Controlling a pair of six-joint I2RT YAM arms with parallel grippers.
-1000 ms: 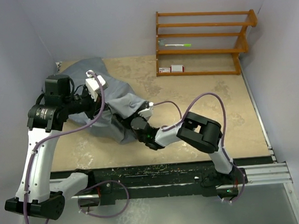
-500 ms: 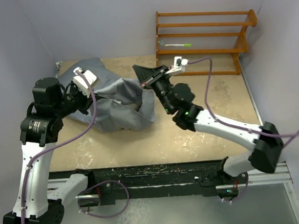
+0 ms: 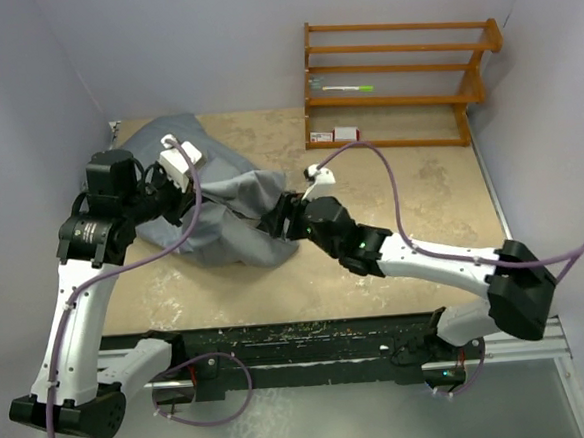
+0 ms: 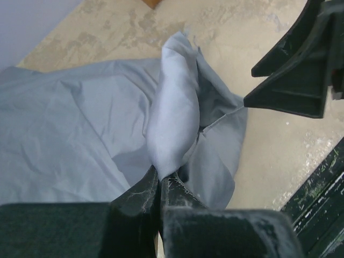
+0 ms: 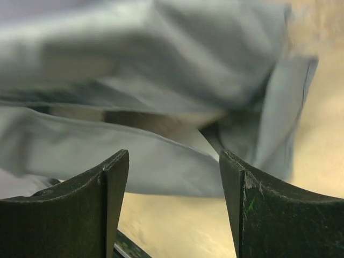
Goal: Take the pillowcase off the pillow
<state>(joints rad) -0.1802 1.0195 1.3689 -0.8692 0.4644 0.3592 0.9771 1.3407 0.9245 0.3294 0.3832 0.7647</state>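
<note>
The blue-grey pillowcase (image 3: 215,199) lies crumpled on the table's left back part. My left gripper (image 3: 198,190) is shut on a raised fold of it; in the left wrist view the fold (image 4: 172,118) rises from the closed fingertips of the left gripper (image 4: 159,180). My right gripper (image 3: 275,220) is open at the cloth's near right end, holding nothing. In the right wrist view the right gripper (image 5: 174,156) faces the cover's loose folds (image 5: 161,59). A pale cream strip (image 5: 140,117) shows between them, apparently the pillow; the rest of the pillow is hidden.
A wooden rack (image 3: 403,81) stands at the back right with a green pen (image 3: 348,89) and small boxes (image 3: 334,134). Walls close the left, back and right. A black rail (image 3: 320,335) runs along the near edge.
My right gripper swung up and back toward the rack, then came to the pillowcase's right end, open. My left gripper stayed shut on the cloth, shifting slightly.
</note>
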